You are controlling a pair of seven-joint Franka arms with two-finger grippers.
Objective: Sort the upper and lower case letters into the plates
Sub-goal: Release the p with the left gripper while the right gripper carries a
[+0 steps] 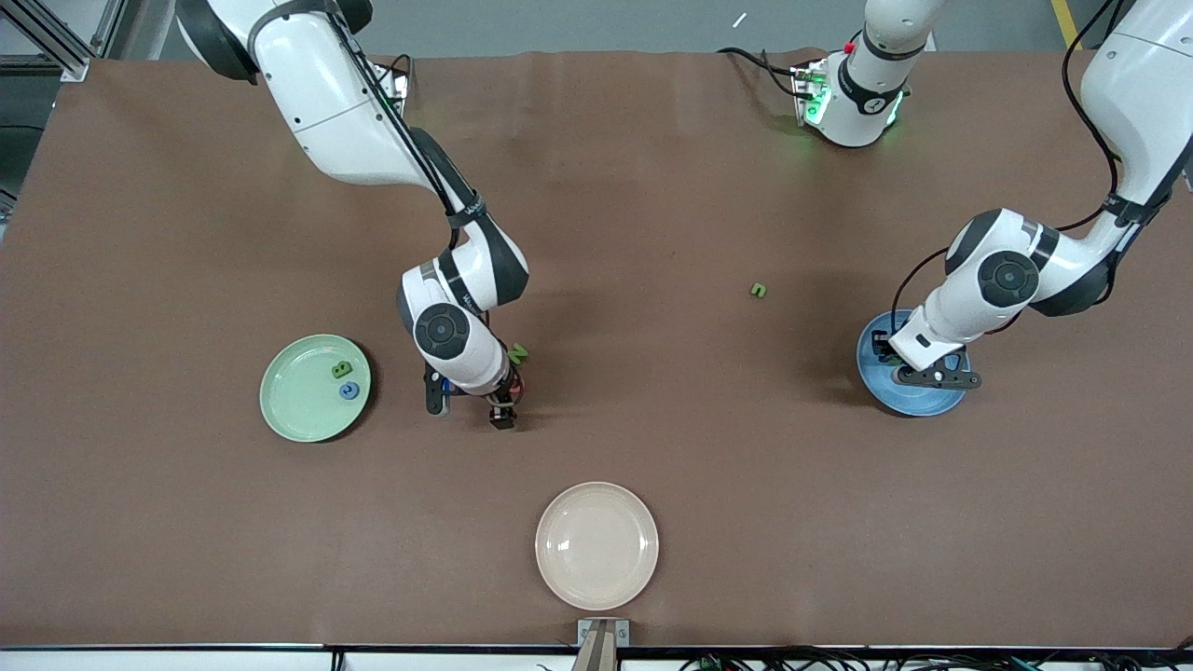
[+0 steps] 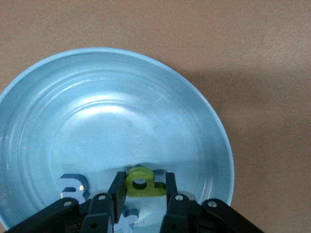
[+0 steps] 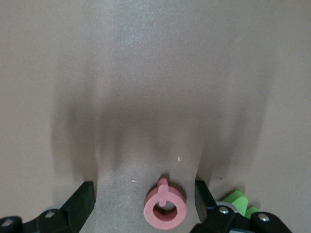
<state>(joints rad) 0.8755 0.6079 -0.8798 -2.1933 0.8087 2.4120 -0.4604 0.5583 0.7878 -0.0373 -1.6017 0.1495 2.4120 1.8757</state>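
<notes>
My left gripper [image 1: 923, 376] is low in the blue plate [image 1: 873, 343], shut on a green letter [image 2: 142, 182] just above the plate's floor [image 2: 121, 107]. Two blue letters lie in that plate, a rounded one [image 2: 73, 187] and an x [image 2: 127, 219]. My right gripper [image 1: 469, 407] is down at the table, open, its fingers astride a pink ring-shaped letter [image 3: 164, 207] without touching it. A green N [image 1: 519, 352] lies close beside it and also shows in the right wrist view [image 3: 236, 201]. The pale green plate [image 1: 298, 396] holds a green letter [image 1: 342, 370] and a blue one [image 1: 349, 390].
A small green letter [image 1: 758, 291] lies alone on the brown table, between the two arms. A cream plate [image 1: 596, 545] stands near the table edge closest to the front camera. The left arm's base [image 1: 853, 93] stands at the table's top edge.
</notes>
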